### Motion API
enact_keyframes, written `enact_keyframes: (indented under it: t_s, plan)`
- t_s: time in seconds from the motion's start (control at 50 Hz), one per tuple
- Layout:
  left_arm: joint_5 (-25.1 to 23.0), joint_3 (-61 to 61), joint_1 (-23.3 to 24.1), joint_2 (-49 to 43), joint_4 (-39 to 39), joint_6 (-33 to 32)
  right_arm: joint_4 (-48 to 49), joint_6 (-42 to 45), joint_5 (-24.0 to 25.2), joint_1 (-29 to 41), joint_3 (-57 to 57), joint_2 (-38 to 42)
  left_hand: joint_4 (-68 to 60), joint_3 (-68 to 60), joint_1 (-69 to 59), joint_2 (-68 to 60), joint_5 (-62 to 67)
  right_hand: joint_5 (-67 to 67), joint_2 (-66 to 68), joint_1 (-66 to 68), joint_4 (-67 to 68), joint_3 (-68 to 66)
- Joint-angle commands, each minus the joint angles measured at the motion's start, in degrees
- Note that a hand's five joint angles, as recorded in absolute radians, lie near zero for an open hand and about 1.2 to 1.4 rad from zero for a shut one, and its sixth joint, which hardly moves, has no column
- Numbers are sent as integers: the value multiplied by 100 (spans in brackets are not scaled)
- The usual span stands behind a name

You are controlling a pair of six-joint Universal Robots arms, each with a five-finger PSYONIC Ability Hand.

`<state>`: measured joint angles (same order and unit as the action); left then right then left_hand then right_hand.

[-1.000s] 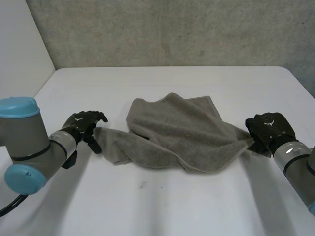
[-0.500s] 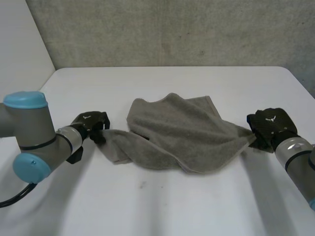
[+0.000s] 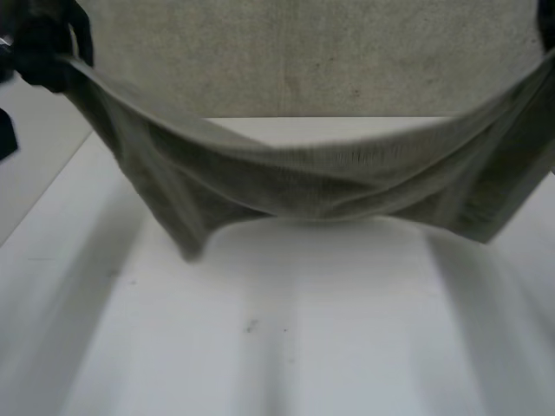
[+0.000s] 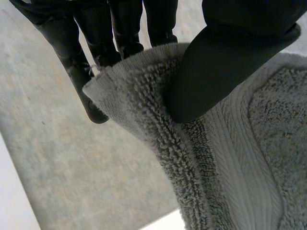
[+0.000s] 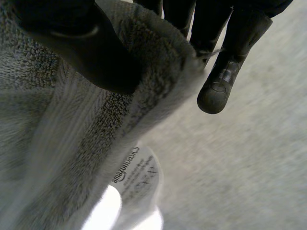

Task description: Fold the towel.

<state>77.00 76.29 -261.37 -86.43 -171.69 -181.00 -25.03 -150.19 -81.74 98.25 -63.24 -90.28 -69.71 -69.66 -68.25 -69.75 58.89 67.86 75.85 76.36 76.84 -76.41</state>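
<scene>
Aloft, the towel [image 3: 329, 182] sags between corners pinched by left robot hand [image 4: 225, 62] and right robot hand [image 5: 81, 48].

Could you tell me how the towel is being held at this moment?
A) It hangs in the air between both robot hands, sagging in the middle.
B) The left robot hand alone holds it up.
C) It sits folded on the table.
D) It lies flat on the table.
A: the towel hangs above the table, one end pinched by the left robot hand, the other by the right robot hand.
</scene>
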Motion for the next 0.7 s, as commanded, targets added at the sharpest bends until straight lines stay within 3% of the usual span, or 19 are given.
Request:
enact_keyframes:
  t_s: [0.02,0.14,0.26,0.36,0.4,0.54,0.62,0.7]
  plan:
    - [-27,-457,-116,74,583,30,-669,25,-17,-34,1139,90,-1029,-1034,-1175,-1025,1111,214,415,364,316,-359]
    - [17,-554,-116,-322,619,30,-1127,139,36,1,1411,1048,-1029,-1034,-1175,-1025,1111,214,415,364,316,-359]
    - [61,-1055,-81,-1666,610,4,-1057,411,-43,220,1594,2011,-1029,-1034,-1175,-1025,1111,214,415,364,316,-359]
    - [245,-2588,24,-3175,601,56,-626,438,-105,476,2519,3078,-1029,-1034,-1175,-1025,1111,214,415,364,316,-359]
    - [350,-3176,77,-3491,566,56,4,377,-315,686,3411,3690,-1029,-1034,-1175,-1025,1111,214,415,364,316,-359]
    - [895,-5490,350,-4118,-161,319,1950,34,-597,775,4188,3939,-1029,-1034,-1175,-1025,1111,214,415,364,316,-359]
    - [984,-5625,367,-4031,-603,636,2827,-466,-632,731,3961,3528,-1029,-1034,-1175,-1025,1111,214,415,364,316,-359]
    - [1019,-5354,367,-3794,-788,1057,2855,-661,-588,722,3591,3307,-1029,-1034,-1175,-1025,1111,214,415,364,316,-359]
